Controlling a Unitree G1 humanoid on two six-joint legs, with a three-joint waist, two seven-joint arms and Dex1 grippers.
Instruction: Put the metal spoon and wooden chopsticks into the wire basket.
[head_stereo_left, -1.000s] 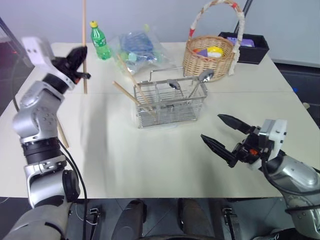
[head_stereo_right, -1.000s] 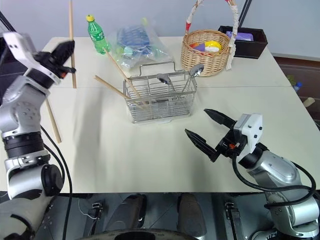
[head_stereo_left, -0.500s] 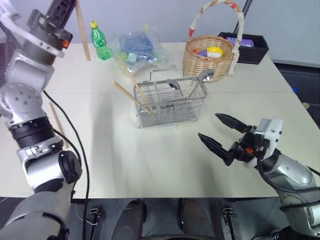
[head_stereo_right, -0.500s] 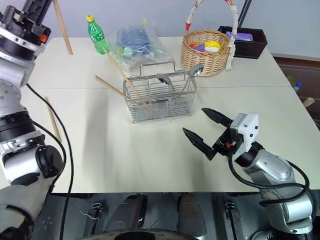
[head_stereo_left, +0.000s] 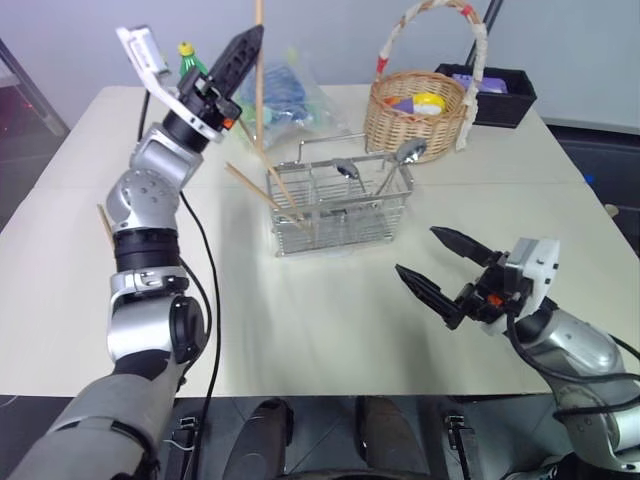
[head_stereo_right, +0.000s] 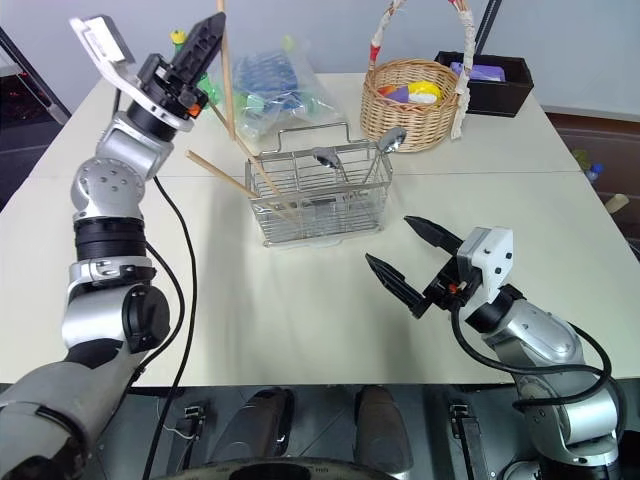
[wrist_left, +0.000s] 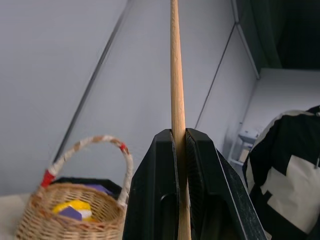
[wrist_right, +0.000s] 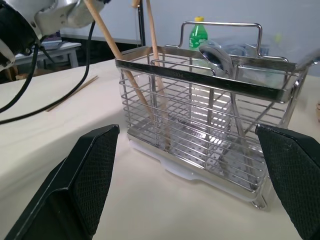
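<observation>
A pale surface (head_stereo_left: 300, 330) carries a silver wire basket (head_stereo_left: 341, 205) near its middle, with a wicker basket (head_stereo_left: 420, 115) behind it to the right and a green bottle (head_stereo_right: 180, 40) behind it to the left. Two metal spoons (head_stereo_left: 410, 152) already stand in the wire basket's right-hand compartments, bowls up, and two wooden chopsticks (head_stereo_left: 262, 192) lean out of its left end, their tops tilted away to the left. Another chopstick (head_stereo_left: 104, 222) lies flat on the surface at the far left edge. The left claw (head_stereo_left: 244, 47) is raised above and to the left of the wire basket, pressed together on a single chopstick (head_stereo_left: 259, 100) that hangs nearly upright, long axis vertical, lower tip pointing down near the basket's left end. To do this step well, the judgement is to bring that lower tip over an open left compartment, keep the stick close to vertical so it clears the top rim, lower it inside, and only then release. The right claw (head_stereo_left: 440, 270) waits low on the right, fingers spread wide, empty
</observation>
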